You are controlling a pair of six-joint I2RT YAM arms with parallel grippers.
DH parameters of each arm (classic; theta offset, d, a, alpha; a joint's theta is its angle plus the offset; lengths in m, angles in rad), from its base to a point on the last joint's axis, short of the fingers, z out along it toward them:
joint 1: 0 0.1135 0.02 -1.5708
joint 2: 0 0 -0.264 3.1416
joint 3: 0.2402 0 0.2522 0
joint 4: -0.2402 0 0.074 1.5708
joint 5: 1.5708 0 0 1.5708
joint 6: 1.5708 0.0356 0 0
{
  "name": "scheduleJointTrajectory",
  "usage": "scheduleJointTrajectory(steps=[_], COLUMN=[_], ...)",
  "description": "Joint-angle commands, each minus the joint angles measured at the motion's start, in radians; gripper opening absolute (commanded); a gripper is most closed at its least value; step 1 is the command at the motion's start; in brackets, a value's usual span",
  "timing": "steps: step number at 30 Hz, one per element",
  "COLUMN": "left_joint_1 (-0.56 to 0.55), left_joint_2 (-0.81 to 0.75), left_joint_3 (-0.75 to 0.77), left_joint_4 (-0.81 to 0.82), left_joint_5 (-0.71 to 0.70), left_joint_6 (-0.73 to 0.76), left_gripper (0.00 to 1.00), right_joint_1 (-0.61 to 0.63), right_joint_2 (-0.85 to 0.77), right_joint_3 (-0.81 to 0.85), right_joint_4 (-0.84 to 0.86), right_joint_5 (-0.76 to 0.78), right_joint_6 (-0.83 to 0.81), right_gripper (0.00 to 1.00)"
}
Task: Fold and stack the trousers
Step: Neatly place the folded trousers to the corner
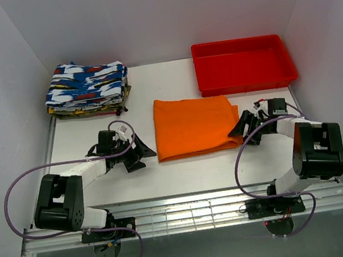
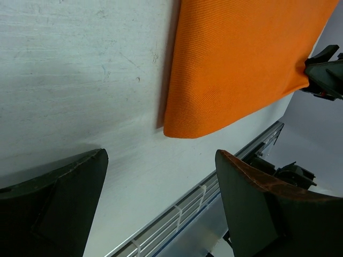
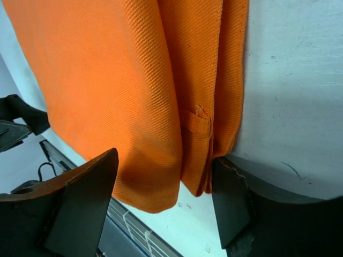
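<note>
Our left hand (image 2: 161, 156) rests released over bare counter (image 2: 80, 80), the folded orange trousers (image 2: 236, 64) just ahead of its fingers, while our right hand (image 3: 165, 158) gapes unclenched astride their corner.

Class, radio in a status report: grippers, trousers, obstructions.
Left gripper open, empty. Right gripper open, straddling a trousers corner. Trousers folded flat. Red tray, clothes stack apart.

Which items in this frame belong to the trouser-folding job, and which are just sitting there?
Job: orange trousers; left gripper; right gripper, straddling the trousers' corner.
Lying about: patterned folded clothes; red tray.
</note>
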State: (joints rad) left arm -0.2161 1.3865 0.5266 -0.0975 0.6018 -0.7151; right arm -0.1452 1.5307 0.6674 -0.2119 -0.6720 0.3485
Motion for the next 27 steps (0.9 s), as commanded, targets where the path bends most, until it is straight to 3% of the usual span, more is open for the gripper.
scheduleJointTrajectory(steps=[1, 8, 10, 16, 20, 23, 26, 27], left_joint_1=[-0.002, -0.077, -0.127, -0.198, -0.204, -0.209, -0.216, -0.223], left_joint_2=[0.029, 0.074, 0.08, 0.135, 0.201, 0.215, 0.23, 0.23], left_joint_3=[0.015, 0.019, 0.016, 0.01, 0.047, 0.068, 0.084, 0.088], left_joint_4=[0.036, 0.128, 0.131, 0.121, 0.015, 0.004, 0.007, 0.008], left_joint_5=[-0.04, -0.068, -0.133, -0.299, -0.453, -0.474, -0.462, -0.452], left_joint_6=[0.0, -0.049, -0.063, -0.149, -0.127, -0.11, -0.113, -0.112], left_gripper=[0.93, 0.93, 0.93, 0.86, 0.77, 0.7, 0.58, 0.48], right_joint_1=[0.044, 0.065, 0.076, 0.111, 0.145, 0.162, 0.2, 0.217], right_joint_2=[0.014, 0.006, 0.008, 0.006, 0.011, 0.022, 0.038, 0.043], right_joint_3=[-0.052, -0.042, -0.04, -0.04, -0.035, -0.029, -0.014, -0.008], right_joint_4=[0.046, 0.031, 0.035, 0.048, 0.052, 0.055, 0.071, 0.075], right_joint_5=[0.198, 0.21, 0.203, 0.189, 0.193, 0.192, 0.203, 0.204], right_joint_6=[-0.077, -0.088, -0.086, -0.088, -0.089, -0.086, -0.065, -0.06], right_gripper=[0.72, 0.51, 0.44, 0.37, 0.36, 0.33, 0.27, 0.27])
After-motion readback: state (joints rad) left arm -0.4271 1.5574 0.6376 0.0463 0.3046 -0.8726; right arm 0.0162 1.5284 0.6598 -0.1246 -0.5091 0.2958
